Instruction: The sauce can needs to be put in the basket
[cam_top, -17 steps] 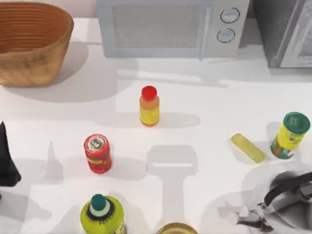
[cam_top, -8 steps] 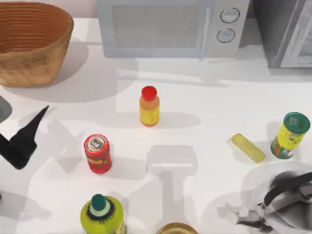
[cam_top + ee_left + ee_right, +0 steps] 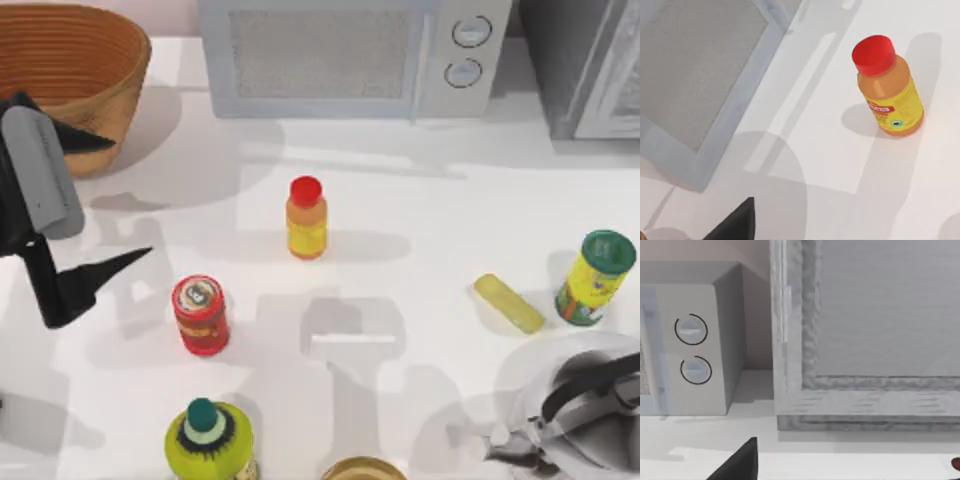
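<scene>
Nothing done yet: the sauce can (image 3: 201,315) stands on the desk, far from the basket (image 3: 70,85); the left gripper (image 3: 95,205), jaws released, holds nothing

Woven wicker basket (image 3: 90,60), ribbed

The basket (image 3: 70,60) is cropped by the frame; the left gripper (image 3: 95,205) seemingly overlaps its front.

White table (image 3: 430,210) — sauce can (image 3: 201,314), basket (image 3: 75,85), orange bottle (image 3: 306,218), green-lidded canister (image 3: 594,278), microwave (image 3: 350,55).
</scene>
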Controlling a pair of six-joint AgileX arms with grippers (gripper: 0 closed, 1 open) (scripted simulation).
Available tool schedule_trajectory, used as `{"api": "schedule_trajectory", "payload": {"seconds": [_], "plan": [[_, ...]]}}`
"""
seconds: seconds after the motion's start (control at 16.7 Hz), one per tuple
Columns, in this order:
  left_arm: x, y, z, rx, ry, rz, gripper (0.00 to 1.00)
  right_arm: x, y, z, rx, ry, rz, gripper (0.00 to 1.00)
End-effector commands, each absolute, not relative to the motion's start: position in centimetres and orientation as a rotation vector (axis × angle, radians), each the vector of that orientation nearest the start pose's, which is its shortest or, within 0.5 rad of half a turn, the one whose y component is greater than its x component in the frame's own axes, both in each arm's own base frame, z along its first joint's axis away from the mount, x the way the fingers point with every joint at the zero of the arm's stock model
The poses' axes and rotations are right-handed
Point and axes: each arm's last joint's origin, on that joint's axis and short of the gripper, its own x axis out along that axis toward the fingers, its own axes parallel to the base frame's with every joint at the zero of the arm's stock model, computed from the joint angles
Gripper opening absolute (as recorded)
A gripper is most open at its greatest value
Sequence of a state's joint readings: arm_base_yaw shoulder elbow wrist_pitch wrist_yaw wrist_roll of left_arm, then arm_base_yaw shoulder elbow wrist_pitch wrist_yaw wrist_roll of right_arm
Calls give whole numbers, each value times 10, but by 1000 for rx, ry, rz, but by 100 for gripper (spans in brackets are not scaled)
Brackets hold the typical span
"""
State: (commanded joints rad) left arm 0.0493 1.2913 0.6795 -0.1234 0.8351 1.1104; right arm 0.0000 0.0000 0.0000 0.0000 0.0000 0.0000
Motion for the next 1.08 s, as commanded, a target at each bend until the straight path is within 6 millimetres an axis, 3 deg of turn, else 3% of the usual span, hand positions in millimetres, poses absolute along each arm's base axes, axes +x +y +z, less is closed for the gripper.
{"api": "schedule_trajectory", "payload": {"seconds": [0.18,0.42,0.78,1.08], "plan": [[275,-7,198,702,140,-1081,100,106,-1,160,0,0,0,100],[291,-3,166,636,180,-1201,100,106,-1,160,0,0,0,100],[286,5,103,419,336,-1368,100,106,-1,160,0,0,0,100],[282,9,81,310,325,-1424,100,106,-1,160,0,0,0,100]]}}
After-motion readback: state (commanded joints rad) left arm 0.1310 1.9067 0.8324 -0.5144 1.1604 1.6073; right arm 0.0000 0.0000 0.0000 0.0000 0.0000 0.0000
